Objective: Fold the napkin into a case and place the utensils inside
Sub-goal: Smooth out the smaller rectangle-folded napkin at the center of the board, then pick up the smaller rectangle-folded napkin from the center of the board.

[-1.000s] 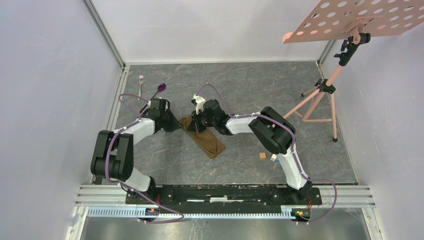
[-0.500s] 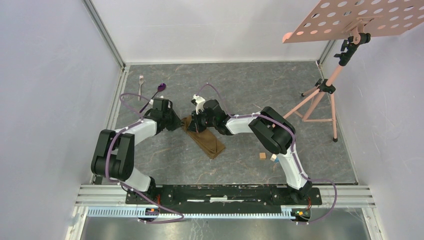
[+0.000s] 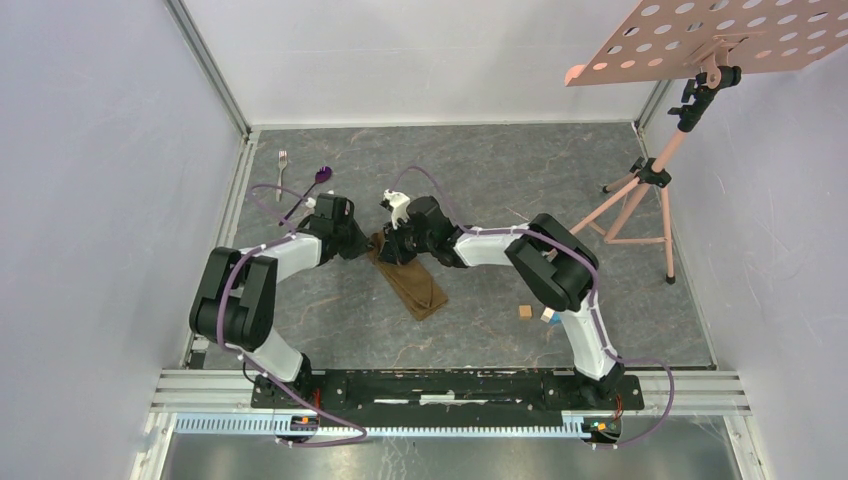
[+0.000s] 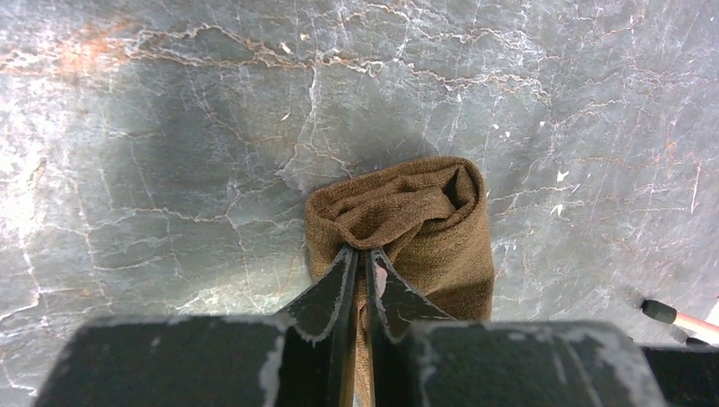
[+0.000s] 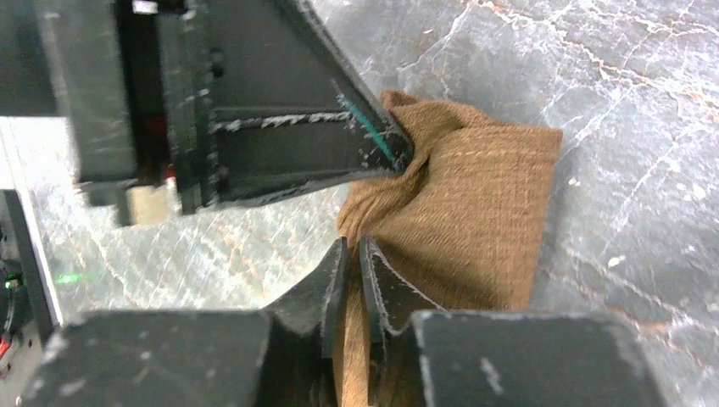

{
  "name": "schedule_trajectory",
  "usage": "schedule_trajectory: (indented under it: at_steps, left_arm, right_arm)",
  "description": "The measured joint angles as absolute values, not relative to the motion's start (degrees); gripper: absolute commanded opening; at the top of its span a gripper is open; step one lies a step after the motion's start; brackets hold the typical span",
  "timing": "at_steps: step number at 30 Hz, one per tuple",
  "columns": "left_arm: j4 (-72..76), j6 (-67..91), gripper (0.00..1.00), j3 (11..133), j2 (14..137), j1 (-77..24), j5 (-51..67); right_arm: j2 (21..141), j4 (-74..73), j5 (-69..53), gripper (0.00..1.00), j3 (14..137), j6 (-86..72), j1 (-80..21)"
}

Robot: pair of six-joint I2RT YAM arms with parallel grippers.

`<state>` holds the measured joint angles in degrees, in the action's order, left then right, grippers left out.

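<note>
The brown napkin [image 3: 413, 280] lies folded as a long narrow strip at the table's middle, running from upper left to lower right. My left gripper [image 3: 368, 243] is shut on the strip's upper-left end; the left wrist view shows the cloth [image 4: 424, 212] bunched up ahead of its fingertips [image 4: 360, 253]. My right gripper [image 3: 392, 248] is shut on the same end from the right; the right wrist view shows the cloth [image 5: 475, 220] pinched between its jaws [image 5: 351, 243], with the left gripper's fingers [image 5: 339, 144] just beyond. The silver fork [image 3: 282, 165] and the purple spoon [image 3: 315, 180] lie at the far left.
A small wooden block [image 3: 524, 311] and a blue-and-white block [image 3: 547, 315] lie near the right arm. A pink tripod stand [image 3: 640, 190] with a perforated board stands at the right. Walls close in the table on three sides.
The left arm has moved right and a little away from me toward the right gripper, bunching the cloth's end. The strip has shortened slightly. The right gripper has barely moved.
</note>
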<state>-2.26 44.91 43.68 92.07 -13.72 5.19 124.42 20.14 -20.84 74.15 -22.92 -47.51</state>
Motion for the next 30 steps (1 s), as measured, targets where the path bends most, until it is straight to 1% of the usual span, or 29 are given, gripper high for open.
schedule_trajectory:
  at_steps: [3, 6, 9, 11, 13, 17, 19, 21, 23, 30]
  left_arm:
    - [-3.81, 45.01, 0.21, 43.66, 90.65, -13.72, 4.89]
    - [-8.03, 44.88, 0.37, 43.66, 86.35, -13.72, 4.58]
    - [-12.75, 44.45, 0.45, 43.94, 79.24, -13.69, 4.29]
    - [-15.86, 43.97, 0.52, 44.95, 74.65, -13.58, 3.46]
    - [-18.92, 43.18, 0.61, 46.22, 70.35, -13.47, 1.61]
    - [-26.11, 42.04, 0.71, 48.21, 62.78, -12.82, -5.78]
    - [-29.15, 42.04, 0.73, 48.23, 59.68, -12.53, -9.91]
    - [-32.18, 42.06, 0.73, 48.23, 56.82, -12.23, -14.24]
    - [-34.20, 42.09, 0.73, 48.03, 55.02, -11.97, -17.15]
    - [-37.34, 42.11, 0.72, 45.74, 53.93, -11.90, -19.59]
  right_arm:
    - [120.66, 14.17, -20.80, 0.33, 73.91, -19.29, -48.03]
    - [114.65, 9.13, -20.18, 0.50, 72.88, -15.70, -49.47]
    - [108.07, 5.78, -17.10, 0.68, 70.48, -12.05, -51.57]
    - [105.25, 3.33, -12.99, 0.75, 69.87, -9.93, -53.10]
    - [104.55, 1.63, -8.99, 0.80, 69.89, -8.23, -54.50]
    - [105.89, -4.58, 0.84, 0.82, 70.43, -5.63, -58.06]
    - [108.01, -7.77, 5.10, 0.81, 72.38, -4.67, -59.64]
    - [110.06, -9.63, 8.86, 0.76, 74.26, -3.90, -61.08]
    - [111.22, -11.11, 11.77, 0.70, 75.29, -3.22, -62.19]
    - [115.87, -14.02, 18.31, 0.61, 81.14, -2.66, -64.62]
